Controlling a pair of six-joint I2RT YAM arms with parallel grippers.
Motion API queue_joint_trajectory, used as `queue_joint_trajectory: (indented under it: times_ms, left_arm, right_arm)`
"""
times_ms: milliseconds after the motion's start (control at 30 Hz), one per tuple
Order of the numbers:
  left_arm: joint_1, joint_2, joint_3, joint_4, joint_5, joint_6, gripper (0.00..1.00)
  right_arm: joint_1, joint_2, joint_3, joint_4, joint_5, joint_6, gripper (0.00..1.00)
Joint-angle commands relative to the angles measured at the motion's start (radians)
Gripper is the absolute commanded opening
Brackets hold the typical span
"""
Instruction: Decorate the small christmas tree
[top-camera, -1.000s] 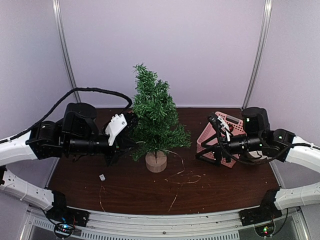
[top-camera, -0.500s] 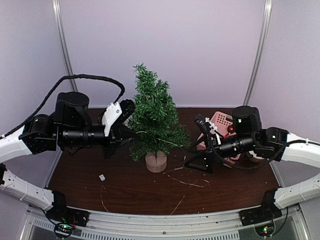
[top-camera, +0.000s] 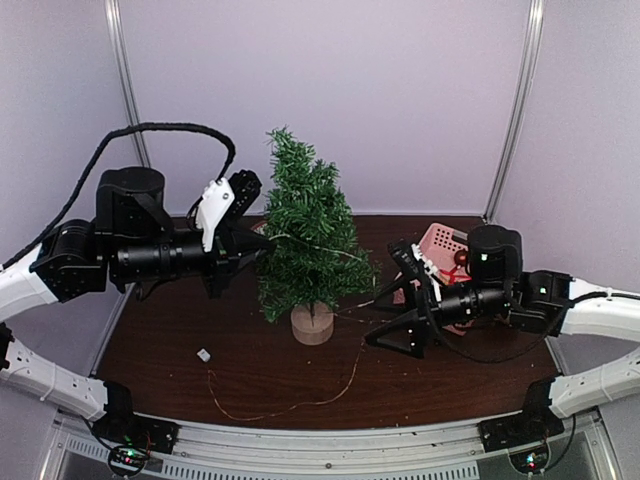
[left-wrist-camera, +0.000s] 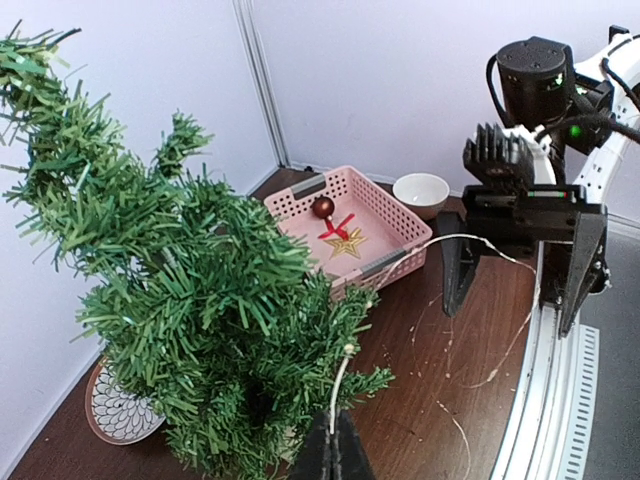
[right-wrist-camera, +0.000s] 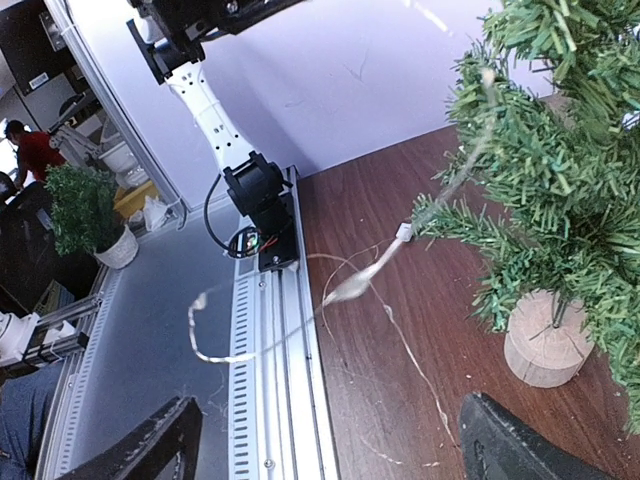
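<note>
The workspace is enclosed by pale lilac walls (top-camera: 400, 100), joined at the corners by grey metal posts (top-camera: 515, 110). A dark brown wooden table (top-camera: 160, 350) is edged in front by an aluminium rail (top-camera: 330, 452).

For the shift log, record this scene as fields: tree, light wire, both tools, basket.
tree: small christmas tree, upright, mid-table
light string: draped across the tree, trailing onto the table
left tool: shut on the light string, beside the tree
right tool: open, right of the tree
pink basket: holds a red bauble and a gold star
</note>
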Motion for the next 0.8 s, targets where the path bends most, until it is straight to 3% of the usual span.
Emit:
queue_joint_trajectory:
  times_ms: [0, 367, 567, 767]
  left_arm:
    - [0.005, 0.010, 0.038, 0.051, -0.019, 0.011, 0.00]
    - [0.006, 0.009, 0.051, 0.058, -0.010, 0.011, 0.00]
    - [0.006, 0.005, 0.055, 0.059, -0.003, 0.011, 0.00]
    - [0.007, -0.004, 0.054, 0.063, -0.007, 0.011, 0.00]
  right_arm:
    - [0.046, -0.004, -0.001, -0.006, 0.072, -0.112, 0.92]
    - [0.161, 0.111, 0.051, 0.033, 0.239, -0.274, 0.78]
    - [0.204, 0.146, 0.066, 0.056, 0.338, -0.349, 0.53]
    - [0.215, 0.167, 0.065, 0.067, 0.396, -0.361, 0.38]
